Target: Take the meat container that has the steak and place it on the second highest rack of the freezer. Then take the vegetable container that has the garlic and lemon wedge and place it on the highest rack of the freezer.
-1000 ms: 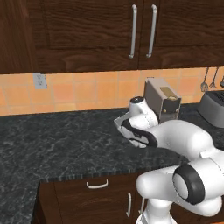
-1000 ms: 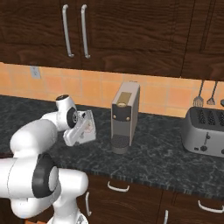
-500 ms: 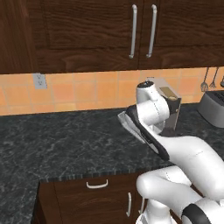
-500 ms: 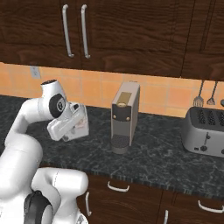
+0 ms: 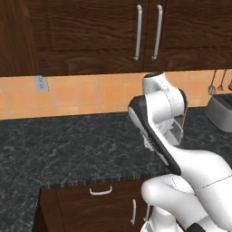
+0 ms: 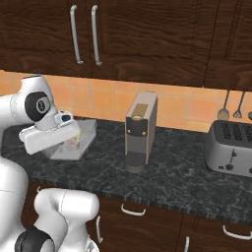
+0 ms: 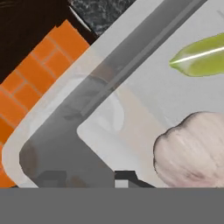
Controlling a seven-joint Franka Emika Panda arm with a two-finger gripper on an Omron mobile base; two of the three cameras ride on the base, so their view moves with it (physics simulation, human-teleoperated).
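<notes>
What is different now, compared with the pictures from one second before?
The arm has lifted the vegetable container up off the counter, with the garlic and lemon wedge inside. The pincer keeps its hold on the rim. The coffee machine and toaster stayed put.

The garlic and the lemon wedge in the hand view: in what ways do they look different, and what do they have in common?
The garlic is a pinkish-white, rounded, ridged bulb; the lemon wedge is yellow-green, smooth and ends in a point. The garlic fills more of the hand view than the lemon wedge and lies nearer its bottom edge. Both lie apart on the floor of the same grey vegetable container.
</notes>
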